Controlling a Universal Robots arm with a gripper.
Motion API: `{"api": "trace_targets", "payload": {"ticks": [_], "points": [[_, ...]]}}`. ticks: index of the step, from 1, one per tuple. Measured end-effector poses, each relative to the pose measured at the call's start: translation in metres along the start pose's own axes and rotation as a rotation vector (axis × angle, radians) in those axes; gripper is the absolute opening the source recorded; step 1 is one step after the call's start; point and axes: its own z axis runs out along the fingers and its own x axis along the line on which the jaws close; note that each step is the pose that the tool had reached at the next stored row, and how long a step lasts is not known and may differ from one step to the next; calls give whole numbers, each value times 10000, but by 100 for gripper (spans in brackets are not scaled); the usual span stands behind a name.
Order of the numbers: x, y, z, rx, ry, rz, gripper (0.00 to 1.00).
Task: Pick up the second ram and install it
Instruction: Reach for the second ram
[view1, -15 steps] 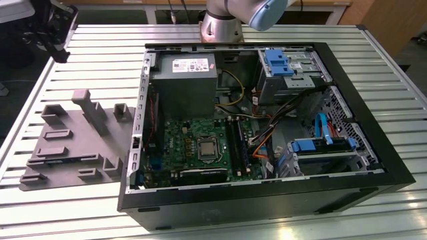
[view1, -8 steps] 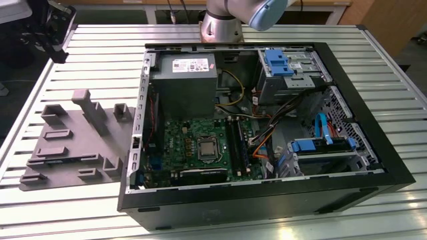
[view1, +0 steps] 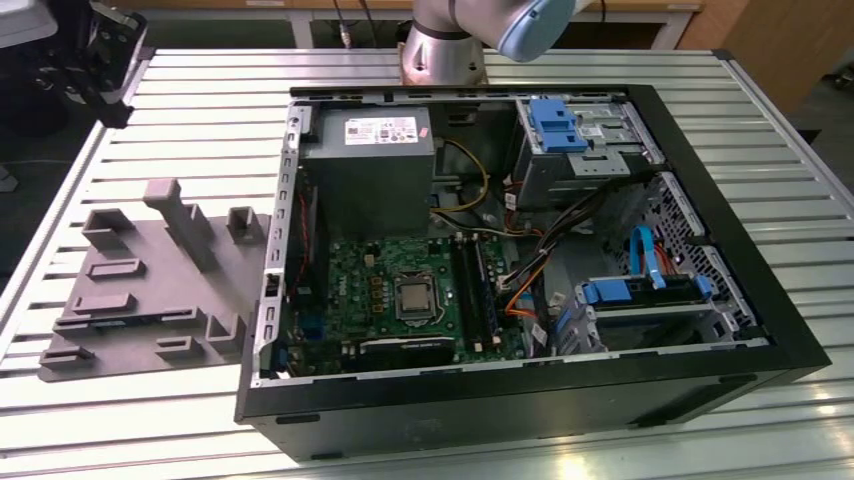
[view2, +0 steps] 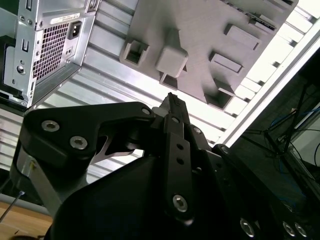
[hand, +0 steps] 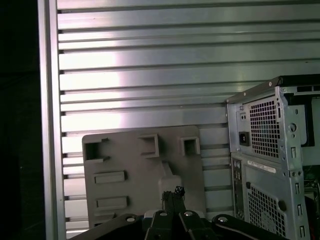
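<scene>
- Table (view1: 174, 100): slatted metal, everything sits on it.
- Case (view1: 534, 410): open and lying on its side. It takes up the table's middle and runs out toward the edge on the exterior view's right.
- Tray (view1: 134, 300): flat just beside the case, near the table's edge on the exterior view's left. It's blocks and a tall post (view1: 180, 215), and one long holder has a thin dark ram stick in it.
- Board (view1: 360, 285): on the case floor.
- Gripper (hand: 173, 195): hangs high over the tray's post. In both wrist views the fingers (view2: 172, 130) are pressed together, with no stick I can make out between them.
- Slots (view1: 470, 285): long dark strips on the board.
- Ram: still in the tray's long holder. It has yet to be picked up and installed in the slots.
</scene>
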Motion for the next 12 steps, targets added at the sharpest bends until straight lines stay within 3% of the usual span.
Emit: {"api": "trace_targets", "payload": {"ticks": [12], "points": [[48,-37,-1,-39,-17,0,11]]}}
